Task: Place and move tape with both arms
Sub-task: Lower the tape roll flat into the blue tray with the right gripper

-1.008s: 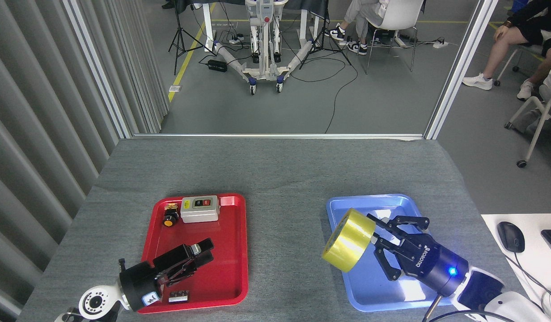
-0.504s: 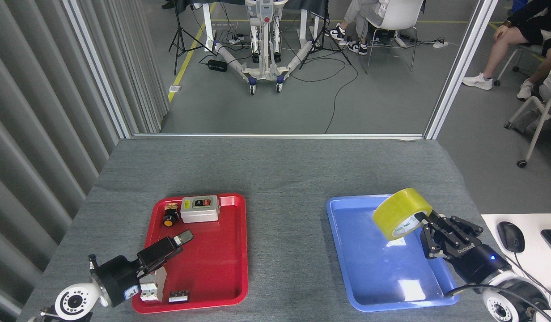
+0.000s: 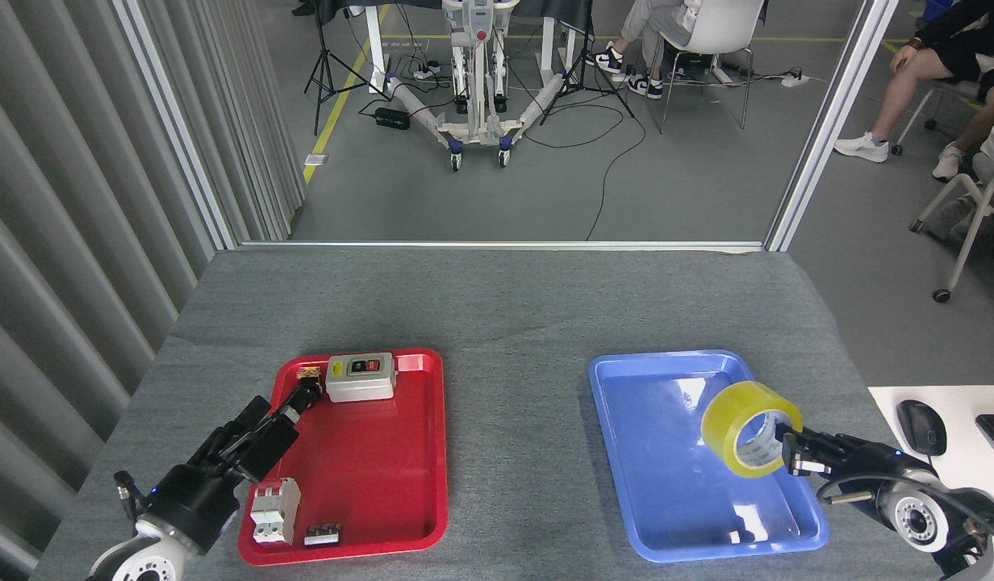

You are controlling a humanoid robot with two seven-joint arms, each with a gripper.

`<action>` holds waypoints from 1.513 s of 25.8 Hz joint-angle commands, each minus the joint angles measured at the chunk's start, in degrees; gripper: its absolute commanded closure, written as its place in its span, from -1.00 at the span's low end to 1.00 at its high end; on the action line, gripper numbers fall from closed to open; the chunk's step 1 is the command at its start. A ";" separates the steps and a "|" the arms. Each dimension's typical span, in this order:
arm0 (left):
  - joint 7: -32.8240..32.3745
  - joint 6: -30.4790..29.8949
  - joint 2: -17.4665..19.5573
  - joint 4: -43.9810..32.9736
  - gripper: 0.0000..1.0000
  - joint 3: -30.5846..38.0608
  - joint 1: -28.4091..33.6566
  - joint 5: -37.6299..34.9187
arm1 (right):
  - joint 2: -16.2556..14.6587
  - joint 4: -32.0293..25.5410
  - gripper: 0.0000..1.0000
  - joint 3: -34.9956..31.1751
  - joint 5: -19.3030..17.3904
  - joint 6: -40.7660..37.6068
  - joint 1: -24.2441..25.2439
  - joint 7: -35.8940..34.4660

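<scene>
We are working at the grey table (image 3: 497, 307), and we are taking the blue tray (image 3: 666, 492) as our landmark. It is lying on the robot's right half of the table, and nothing is resting on its floor.

Well apart from the blue tray, toward the robot's left, the red tray (image 3: 384, 484) is sitting with several parts in it: a grey switch box (image 3: 360, 377) at the far end, a white circuit breaker (image 3: 273, 510) at the near corner, and a small dark block (image 3: 322, 534) just beside the breaker.

The left gripper (image 3: 291, 403) is reaching over the red tray's far corner, on the side away from the blue tray; its fingers are reaching toward a small dark part next to the switch box, but we cannot tell whether they are actually pinching anything.

The right gripper (image 3: 795, 452) is hanging at the blue tray's right edge. Its fingers are pinching the wall of the tape (image 3: 751, 440), with one finger reaching inside the core. The roll is standing tilted on edge, its open core facing us, above the right part of the blue tray; we cannot tell whether it is touching the tray floor.

Progress, as we are judging it: the tape is grasped and positioned over the blue tray, but it is not yet released. What remains is setting it down, letting go, and whatever further move involves the other arm.
</scene>
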 commanded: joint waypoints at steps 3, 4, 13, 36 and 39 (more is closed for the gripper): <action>5.45 -2.15 -0.53 -1.86 -0.98 -0.07 3.95 -11.71 | -1.85 5.04 1.00 7.53 -4.20 7.22 -8.51 5.94; 5.45 -3.91 -0.71 -1.86 -0.98 -0.16 4.74 -12.41 | -1.59 6.71 1.00 9.11 -4.20 8.01 -10.27 6.82; 5.10 -0.22 -10.11 -0.37 -0.98 0.02 8.35 -42.82 | 5.09 22.62 0.97 19.57 -4.29 14.52 -23.98 13.41; 10.11 9.18 -14.86 3.85 -0.99 3.27 6.50 -52.49 | 11.42 35.28 0.45 22.38 -3.23 16.98 -29.95 13.85; 10.28 8.83 -15.03 5.69 -0.99 3.97 5.09 -52.40 | 11.42 35.28 0.33 22.38 -3.15 17.07 -29.95 13.76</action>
